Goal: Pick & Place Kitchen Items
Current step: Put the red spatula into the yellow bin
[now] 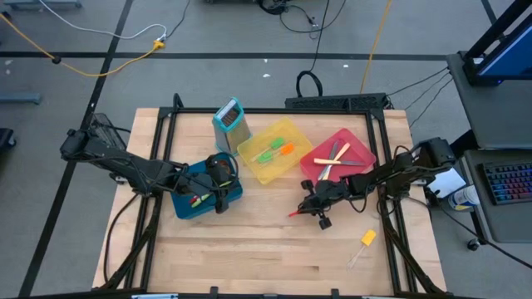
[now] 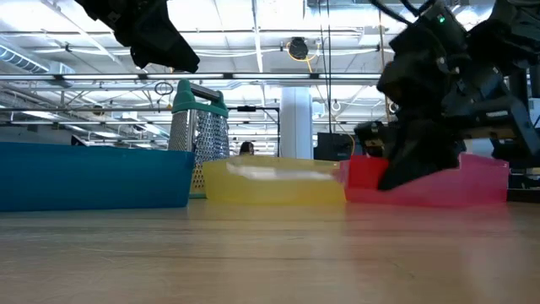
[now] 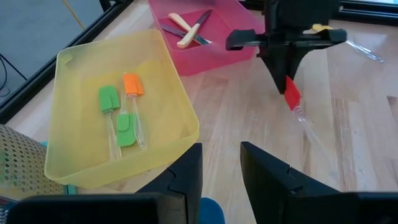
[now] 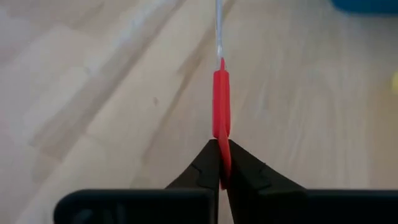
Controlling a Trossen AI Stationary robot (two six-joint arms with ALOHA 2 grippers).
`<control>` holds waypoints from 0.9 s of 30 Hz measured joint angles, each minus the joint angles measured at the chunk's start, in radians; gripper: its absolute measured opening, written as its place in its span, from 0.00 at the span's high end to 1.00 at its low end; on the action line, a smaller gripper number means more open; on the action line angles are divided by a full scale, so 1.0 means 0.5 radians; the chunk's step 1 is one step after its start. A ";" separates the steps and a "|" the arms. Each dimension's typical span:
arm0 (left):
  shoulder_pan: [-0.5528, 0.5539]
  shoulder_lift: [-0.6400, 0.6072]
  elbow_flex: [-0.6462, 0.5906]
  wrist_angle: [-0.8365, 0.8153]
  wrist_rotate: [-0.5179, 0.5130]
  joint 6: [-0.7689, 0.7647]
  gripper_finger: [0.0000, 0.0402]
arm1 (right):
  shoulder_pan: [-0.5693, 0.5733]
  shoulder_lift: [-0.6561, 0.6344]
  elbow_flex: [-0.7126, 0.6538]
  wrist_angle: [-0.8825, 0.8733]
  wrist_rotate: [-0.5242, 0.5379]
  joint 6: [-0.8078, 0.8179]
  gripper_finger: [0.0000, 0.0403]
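Observation:
My right gripper (image 1: 309,206) is shut on a mini spatula with a red head (image 4: 221,102) and a clear handle (image 4: 219,25), over the bare table in front of the red bin (image 1: 366,156). It also shows in the left wrist view (image 3: 287,74) and the low view (image 2: 419,165). My left gripper (image 3: 221,171) is open and empty above the blue bin (image 1: 184,208), which holds a few small utensils (image 1: 198,199). Two green spatulas and one orange spatula (image 3: 124,112) lie in the yellow bin (image 1: 249,151). Cream-handled knives (image 3: 188,30) lie in the red bin. My right gripper pinches the spatula's red head (image 4: 222,134) between its two fingers, which close on its flat faces. The spatula runs on in line with the fingers, its clear handle (image 3: 306,121) pointing away from them, slanting down toward the table. Whether the handle's end touches the wood, I cannot tell.
A yellow-headed spatula (image 1: 366,238) lies on the table near the right front. The upright teal-framed grater (image 1: 230,120) stands behind the blue and yellow bins. Bare wood stretches along the table's near side (image 1: 266,266).

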 joint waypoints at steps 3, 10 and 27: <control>0.000 0.000 0.000 0.001 0.000 0.008 0.72 | 0.000 -0.079 0.054 -0.103 0.057 -0.074 0.99; 0.002 0.000 0.000 0.002 -0.001 0.014 0.72 | -0.016 -0.246 0.405 -0.796 0.593 -0.568 0.99; 0.002 0.000 0.000 0.000 -0.001 0.041 0.72 | -0.887 -0.260 0.734 -1.254 0.577 -1.070 0.98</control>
